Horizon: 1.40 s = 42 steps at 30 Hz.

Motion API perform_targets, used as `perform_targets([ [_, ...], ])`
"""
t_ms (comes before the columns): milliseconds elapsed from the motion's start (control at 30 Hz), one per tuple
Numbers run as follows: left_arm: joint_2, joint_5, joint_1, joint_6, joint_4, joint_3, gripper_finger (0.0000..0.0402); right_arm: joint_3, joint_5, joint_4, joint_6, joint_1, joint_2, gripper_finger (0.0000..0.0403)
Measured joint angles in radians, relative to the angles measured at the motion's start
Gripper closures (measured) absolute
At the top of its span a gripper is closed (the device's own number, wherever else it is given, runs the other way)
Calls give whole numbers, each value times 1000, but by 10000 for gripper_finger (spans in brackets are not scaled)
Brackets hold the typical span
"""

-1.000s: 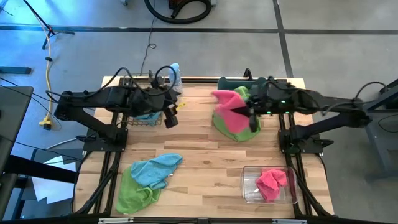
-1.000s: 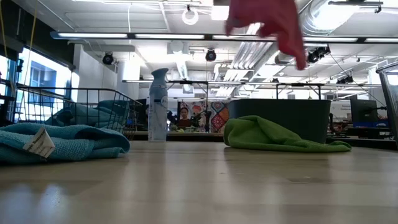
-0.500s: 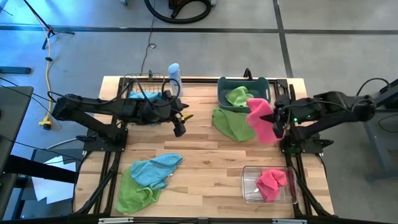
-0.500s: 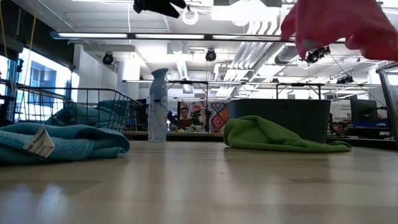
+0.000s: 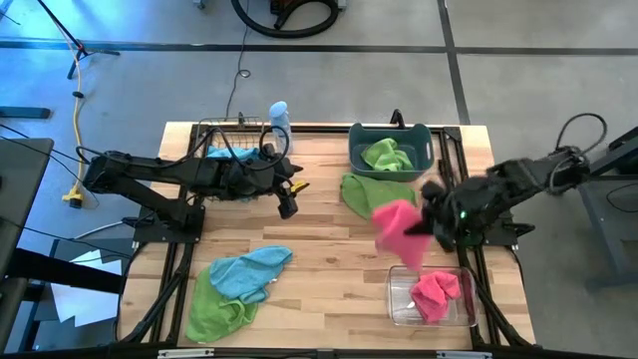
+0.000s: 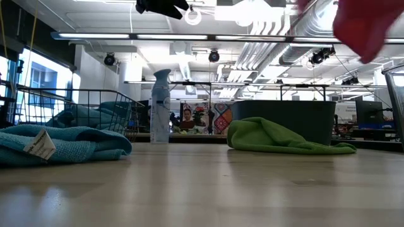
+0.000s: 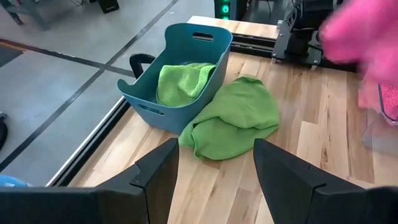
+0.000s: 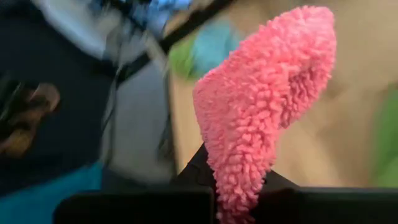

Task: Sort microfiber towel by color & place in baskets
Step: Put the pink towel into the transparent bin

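My right gripper (image 5: 431,225) is shut on a pink towel (image 5: 399,231), in the air just beyond the clear bin (image 5: 401,303), which holds another pink towel (image 5: 437,293). The held towel also shows at the top of the low view (image 6: 363,25). My left gripper (image 7: 214,180) is open and empty above the table's middle (image 5: 287,204). A green towel (image 5: 371,195) lies flat on the table, touching the slate-blue tub (image 5: 356,150), which holds a green towel (image 5: 387,155). A blue towel (image 5: 247,271) lies on a green one (image 5: 212,311) at the near left. My right gripper pinches a bunched part of the pink towel (image 8: 239,186) between its two fingers; one layer or several, I cannot tell. The towel is lifted clear of the table and trails from the fingers toward the table's left.
A black wire basket (image 5: 204,189) with a blue towel in it stands at the far left, partly under my left arm. A pale blue spray bottle (image 5: 279,115) stands at the far edge. Bare wood lies in the table's middle.
My right gripper has swung with the pink towel from over the green towel by the tub toward the table's right and near edge, to just beyond the clear bin. My left gripper has come down a little, then stayed still.
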Motion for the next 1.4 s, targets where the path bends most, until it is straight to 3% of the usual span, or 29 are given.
perform_targets([
  [233,0,0,0,1,0,0,206,0,-109,-50,277,230,106,403],
  [433,0,0,0,20,0,0,206,0,-22,-170,646,442,122,403],
  [633,1,1,0,20,1,0,206,0,45,-180,899,592,174,403],
  [967,1,3,0,20,29,0,206,0,35,-332,1394,684,352,403],
  [1400,1,9,0,45,46,0,206,0,41,-299,1388,578,479,403],
])
